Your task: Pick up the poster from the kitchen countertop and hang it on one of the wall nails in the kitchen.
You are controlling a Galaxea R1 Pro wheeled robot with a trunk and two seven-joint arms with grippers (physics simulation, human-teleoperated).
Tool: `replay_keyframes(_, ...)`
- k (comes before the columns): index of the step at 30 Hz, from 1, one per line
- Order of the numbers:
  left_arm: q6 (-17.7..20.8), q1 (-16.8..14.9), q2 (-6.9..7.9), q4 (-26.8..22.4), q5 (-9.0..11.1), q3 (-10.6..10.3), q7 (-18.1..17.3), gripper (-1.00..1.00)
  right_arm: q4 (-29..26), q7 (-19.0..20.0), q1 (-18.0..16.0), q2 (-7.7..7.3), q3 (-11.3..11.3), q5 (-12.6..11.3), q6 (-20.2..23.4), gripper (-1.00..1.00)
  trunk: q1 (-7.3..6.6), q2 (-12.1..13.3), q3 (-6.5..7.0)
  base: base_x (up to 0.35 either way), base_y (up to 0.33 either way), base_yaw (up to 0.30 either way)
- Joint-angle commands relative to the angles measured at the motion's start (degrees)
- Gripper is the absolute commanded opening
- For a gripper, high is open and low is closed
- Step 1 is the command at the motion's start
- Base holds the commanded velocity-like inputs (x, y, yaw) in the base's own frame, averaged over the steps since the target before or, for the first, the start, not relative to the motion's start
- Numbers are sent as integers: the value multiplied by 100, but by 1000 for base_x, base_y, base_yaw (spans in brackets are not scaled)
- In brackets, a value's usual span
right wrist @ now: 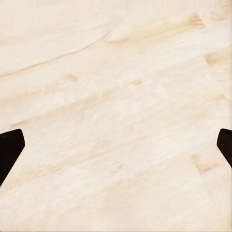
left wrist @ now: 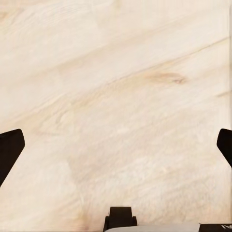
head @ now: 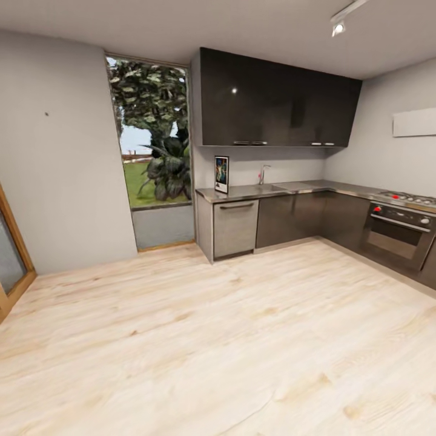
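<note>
Poster (head: 221,174) upright on countertop (head: 254,192) left of tap (head: 263,174); both grippers' jaws spread, empty. Risk: toppling it on approach.

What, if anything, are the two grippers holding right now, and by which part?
Nothing. The left gripper and right gripper are open over pale wooden floor. The upright framed colourful poster stands untouched on the grey countertop.

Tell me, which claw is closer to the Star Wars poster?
Neither clearly. The poster stands on the countertop across the room, almost straight ahead. Left claw and right claw both hang open over the wood floor, far from it.
</note>
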Motion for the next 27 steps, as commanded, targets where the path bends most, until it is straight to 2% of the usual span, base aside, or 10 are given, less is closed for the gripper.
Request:
replay_keyframes(1,-8,1,1,-6,1,0,0,100,5,-4,-3,0,2,5,-18,100,4,-3,-5,326,-149,0)
replay_keyframes(27,-8,2,1,-6,1,0,-2,100,5,-4,-3,0,3,5,-18,100,4,-3,-5,320,-160,0)
